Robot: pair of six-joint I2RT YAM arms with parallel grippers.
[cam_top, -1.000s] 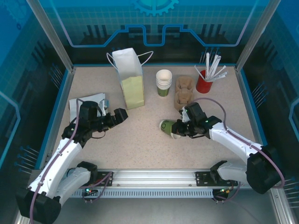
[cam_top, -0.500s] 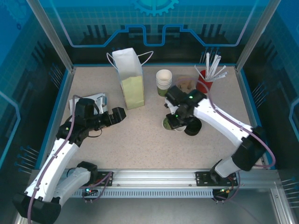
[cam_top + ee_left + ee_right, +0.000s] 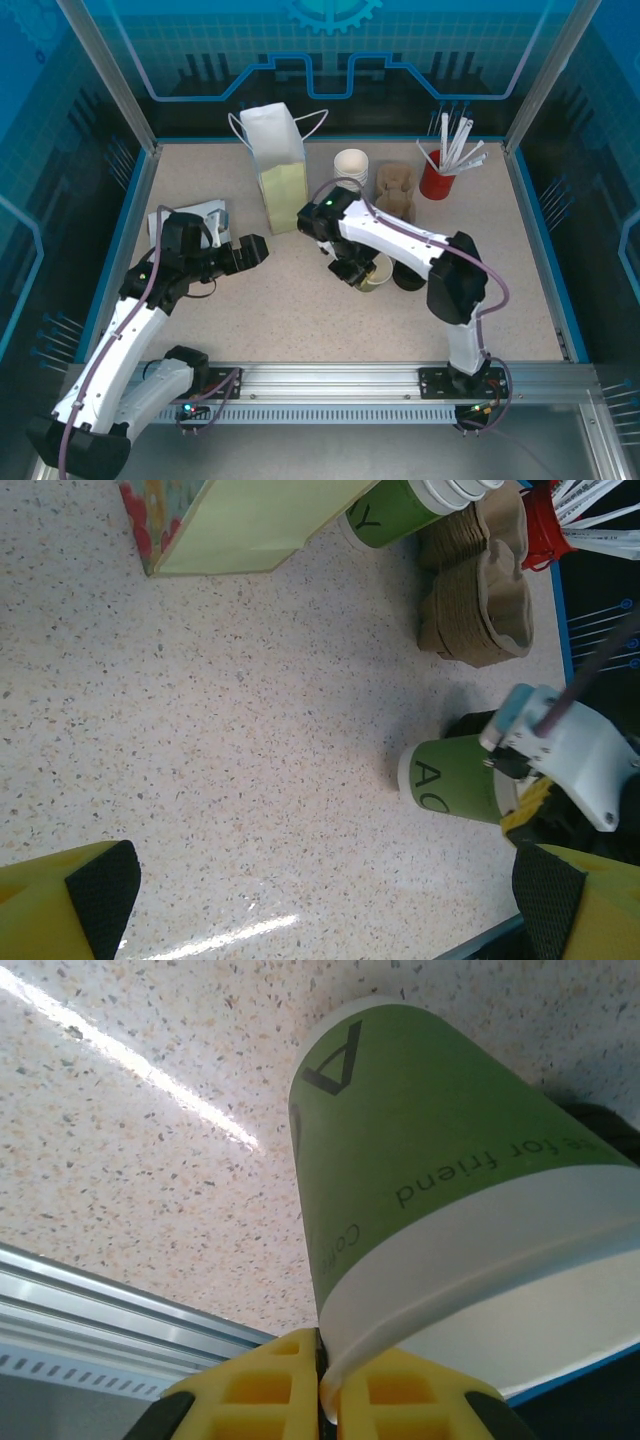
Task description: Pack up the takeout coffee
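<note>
Right gripper (image 3: 322, 1355) is clamped tight on the white rim of the green cup (image 3: 450, 1150), yellow fingers pinched together with the paper edge between them, and from above the cup's mouth shows open. The cup is mid-table, in front of the cup stack (image 3: 351, 165) and just beside the black lids (image 3: 409, 276) on its right. In the wrist view it looks tipped towards the gripper, though whether its base touches the table (image 3: 300, 310) is hard to judge. Over on the other side, the left gripper (image 3: 322, 895) hangs with jaws spread wide, nothing between them, well apart from the cup. The paper bag (image 3: 281, 175) stands upright at the back, with cardboard carriers (image 3: 395, 192) and a red straw holder (image 3: 436, 182) off to the right
</note>
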